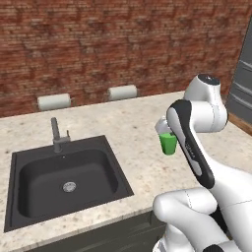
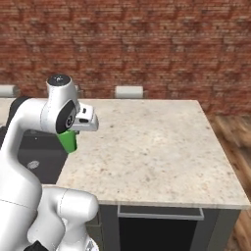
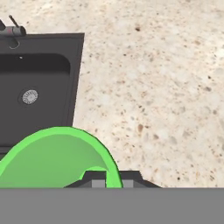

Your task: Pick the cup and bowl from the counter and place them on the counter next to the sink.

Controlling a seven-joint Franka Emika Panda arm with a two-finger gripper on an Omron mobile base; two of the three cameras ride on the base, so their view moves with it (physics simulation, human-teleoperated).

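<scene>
My gripper [image 3: 113,177] is shut on the rim of the green cup [image 3: 52,158], one fingertip inside it and one outside. The cup [image 1: 168,143] hangs upright a little above the beige counter [image 1: 140,123], just right of the black sink [image 1: 29,172] and its grey faucet [image 1: 56,133]. In the right base view the cup [image 2: 69,141] shows below the hand, with the gripper [image 2: 74,132] partly hidden by the arm. Under the hand lie the counter [image 3: 153,87] and the sink [image 3: 43,87] with its steel drain. The bowl is out of view.
Three white paper towel rolls [image 1: 54,102] [image 1: 122,92] lie along the brick wall at the back. The counter [image 2: 147,142] stretches right to an edge, with wooden floor [image 2: 235,142] beyond. A dark cabinet [image 1: 241,88] stands at the far right.
</scene>
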